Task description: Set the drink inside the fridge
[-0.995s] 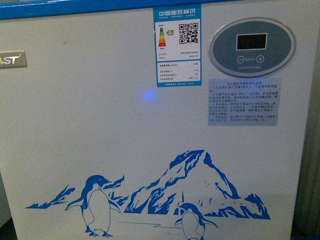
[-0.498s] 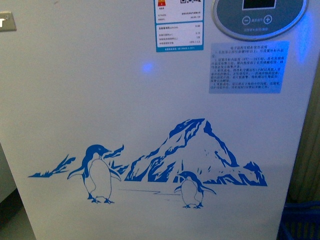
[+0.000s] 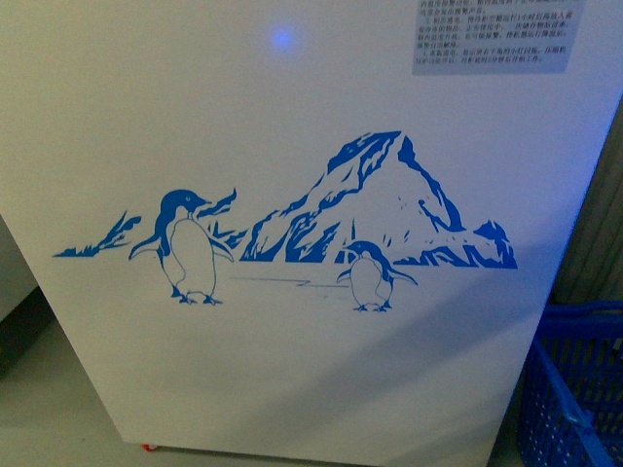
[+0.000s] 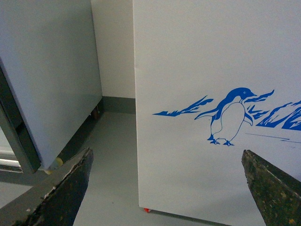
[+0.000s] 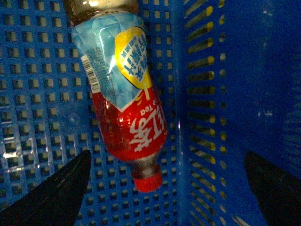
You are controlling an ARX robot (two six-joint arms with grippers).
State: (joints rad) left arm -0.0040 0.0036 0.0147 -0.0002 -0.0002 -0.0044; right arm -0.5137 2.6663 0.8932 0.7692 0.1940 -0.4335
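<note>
So my right pincer [image 5: 167, 162] was hanging over the blue basket [image 5: 225, 94], jaws wide apart, with the drink [image 5: 124, 103] lying on its side on the basket floor right under the gap. It turned out to be a bottle with a red cap and a red and light-blue label. It was resting close to one basket wall, which I figured would make the grab a bit cramped on that side. Nothing gripped yet.

My left pincer [image 4: 167, 155] was spread open too and empty, facing the fridge [image 4: 197, 94] front near the penguin [image 4: 230, 115], probably just parked out of the way.

From the front camera, the basket sat on the floor just right of the fridge, so the carry looked short. The fridge top wasn't in view, so no idea if it was open.
</note>
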